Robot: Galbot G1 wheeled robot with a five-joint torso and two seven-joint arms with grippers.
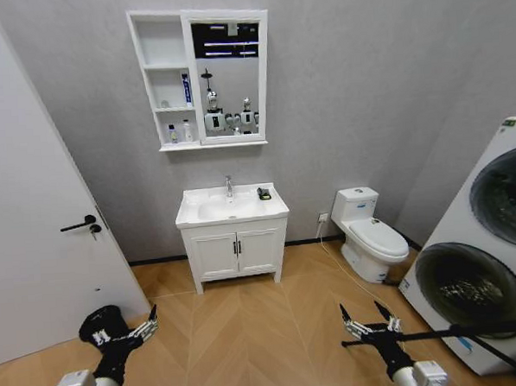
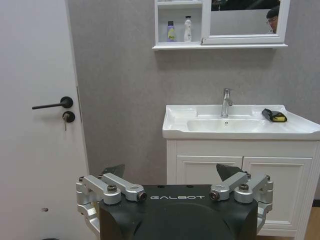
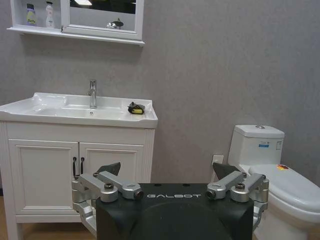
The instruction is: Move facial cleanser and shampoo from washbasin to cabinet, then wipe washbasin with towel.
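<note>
The white washbasin (image 1: pixel 190 215) (image 2: pixel 240 134) (image 3: pixel 75 117) stands on its vanity across the room. The black and yellow towel (image 1: pixel 263 193) (image 2: pixel 274 115) (image 3: pixel 135 108) lies on its right rim beside the faucet. Above it the cabinet (image 1: pixel 188 76) (image 2: pixel 220 46) (image 3: pixel 75 35) holds two small bottles (image 1: pixel 179 132) (image 2: pixel 179 31) (image 3: pixel 40 15) on its lowest shelf and a blue tube (image 1: pixel 186 89) one shelf up. I cannot tell which is the facial cleanser or the shampoo. My left gripper (image 1: pixel 144 324) (image 2: pixel 170 172) and right gripper (image 1: pixel 361 313) (image 3: pixel 166 170) are held up above basin height, pointing forward, far from the basin, both open and holding nothing.
A white door (image 1: pixel 34 213) with a black handle is on the left. A toilet (image 1: pixel 373 234) stands right of the vanity and a washing machine (image 1: pixel 486 259) at the far right. A black bar (image 1: pixel 456 330) crosses by my right gripper. Open wooden floor (image 1: pixel 248 332) lies ahead.
</note>
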